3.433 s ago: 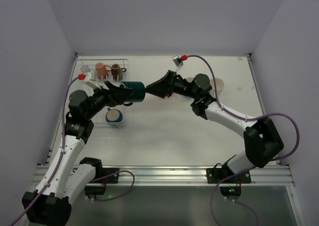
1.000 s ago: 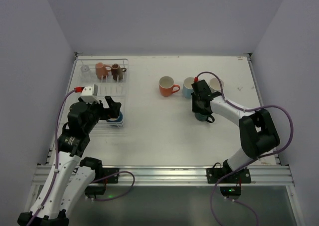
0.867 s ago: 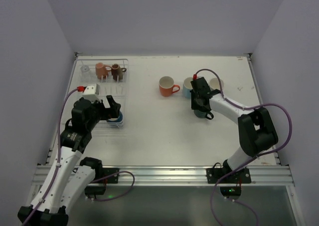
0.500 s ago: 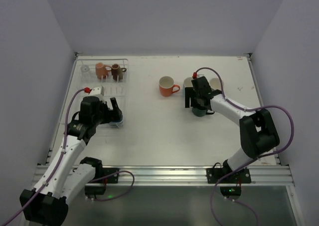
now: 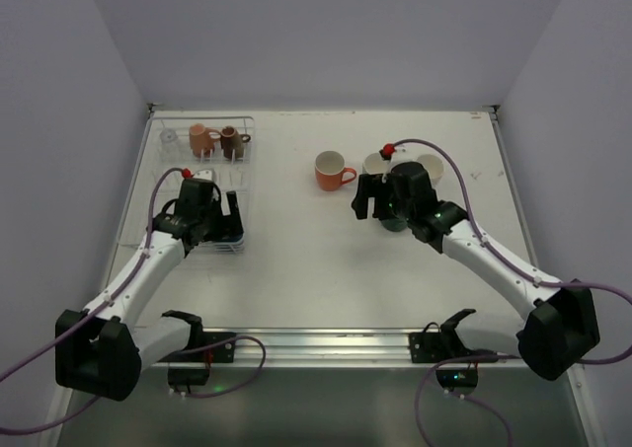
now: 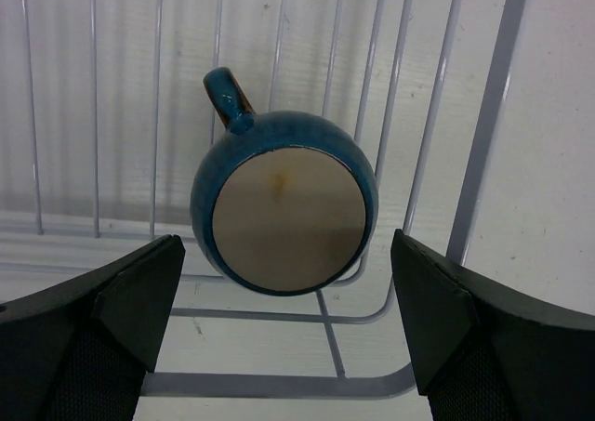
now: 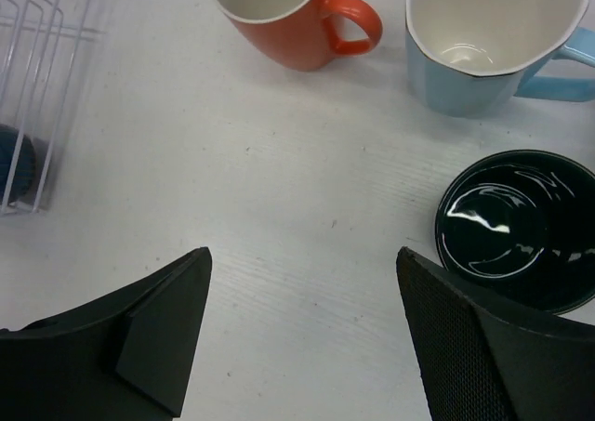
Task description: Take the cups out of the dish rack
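Observation:
The white wire dish rack [image 5: 163, 176] stands at the table's left. At its far end are a clear glass [image 5: 170, 136], a salmon pink mug [image 5: 200, 138] and a dark brown mug [image 5: 230, 141]. A navy mug [image 6: 284, 203] lies upside down at the rack's near right corner. My left gripper [image 6: 286, 254] is open just above it, with a finger on either side and not touching. The orange mug [image 7: 279, 12], light blue mug [image 7: 493, 31] and dark green mug [image 7: 521, 230] stand upright on the table, with a white mug [image 5: 432, 166] to their right. My right gripper [image 7: 302, 263] is open and empty, to the left of the dark green mug.
The rack's upright tines and rim wires [image 6: 483, 133] surround the navy mug. The rack's corner also shows in the right wrist view [image 7: 37, 86]. Bare white table [image 5: 296, 269] lies between the rack and the mugs. Walls enclose the table on three sides.
My right gripper set the dark green mug down, opened and drew back to the left. My left gripper swung over the rack and came down around the navy mug.

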Controlling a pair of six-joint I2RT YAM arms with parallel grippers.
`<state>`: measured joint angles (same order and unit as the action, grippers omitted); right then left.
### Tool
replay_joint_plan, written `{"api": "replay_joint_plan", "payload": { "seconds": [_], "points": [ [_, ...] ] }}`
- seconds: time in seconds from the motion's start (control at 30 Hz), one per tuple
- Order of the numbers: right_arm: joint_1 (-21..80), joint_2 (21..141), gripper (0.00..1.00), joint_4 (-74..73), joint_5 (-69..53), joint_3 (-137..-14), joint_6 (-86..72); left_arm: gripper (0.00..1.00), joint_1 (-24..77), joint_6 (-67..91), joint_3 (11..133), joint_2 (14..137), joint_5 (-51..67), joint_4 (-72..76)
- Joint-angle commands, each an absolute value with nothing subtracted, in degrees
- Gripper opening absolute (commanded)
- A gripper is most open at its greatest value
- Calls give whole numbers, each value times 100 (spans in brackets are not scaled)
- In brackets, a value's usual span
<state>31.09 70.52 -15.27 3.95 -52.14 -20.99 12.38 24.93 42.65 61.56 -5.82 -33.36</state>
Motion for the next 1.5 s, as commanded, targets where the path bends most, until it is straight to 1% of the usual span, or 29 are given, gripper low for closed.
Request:
{"api": "replay_joint_plan", "payload": {
  "seconds": [0.0,0.1,0.43,0.5,0.53,0.6,0.63,0.67,0.7,0.77,0.9,1.0,1.03,1.1,1.13,1.17,1.23,1.37,1.47],
  "points": [
    [3181,6733,83,-1205,80,-5028,-2232,100,1222,2610,4517,6450,-616,-3138],
    [3269,6522,83,-1020,-139,-4922,-2250,100,1222,2584,4570,6722,-483,-3067],
    [3498,6372,84,-835,-509,-4869,-2320,100,1230,2593,4553,7435,-852,-2909],
    [3559,6372,87,-774,-632,-4887,-2364,100,1222,2584,4570,7567,-984,-2900],
    [3594,6372,89,-756,-737,-4895,-2364,98,1222,2575,4579,7576,-1037,-2892],
    [3673,6381,91,-686,-782,-4904,-2408,90,1222,2549,4605,7471,-1072,-2892],
    [3752,6372,92,-625,-808,-4878,-2434,80,1222,2549,4623,7384,-1168,-2883],
    [3788,6381,92,-554,-957,-4861,-2522,77,1222,2540,4658,7157,-1221,-2892],
    [3823,6407,92,-397,-1071,-4843,-2575,76,1230,2523,4702,7033,-1283,-2900],
    [3858,6460,92,-195,-1343,-4817,-2828,69,1222,2496,4877,6752,-1371,-2944],
    [4112,6521,89,761,-2151,-4729,-3339,67,1222,2461,5273,5811,-1135,-2944],
    [4402,6600,87,1491,-2477,-4755,-3664,67,1222,2671,5537,5249,-495,-2874],
    [4473,6627,86,1642,-2522,-4790,-3735,66,1222,2768,5546,5125,82,-2726],
    [4701,6793,85,2202,-2566,-4869,-3911,66,1222,3224,5450,4817,857,-2462],
    [4763,6872,84,2380,-2680,-4913,-3955,66,1222,3400,5388,4721,1192,-2113],
    [4807,6960,84,2721,-2733,-4957,-4059,66,1222,3828,5205,4554,1830,-1901],
    [4913,7214,82,3048,-2882,-5106,-4165,66,1222,4304,4967,4360,2492,-1235],
    [4948,7523,81,3401,-2953,-5396,-4228,66,1222,5578,4352,3842,3111,-169],
    [4957,7620,81,3349,-2848,-5546,-4131,66,1222,5957,4254,3657,3357,210]
  ]
}}
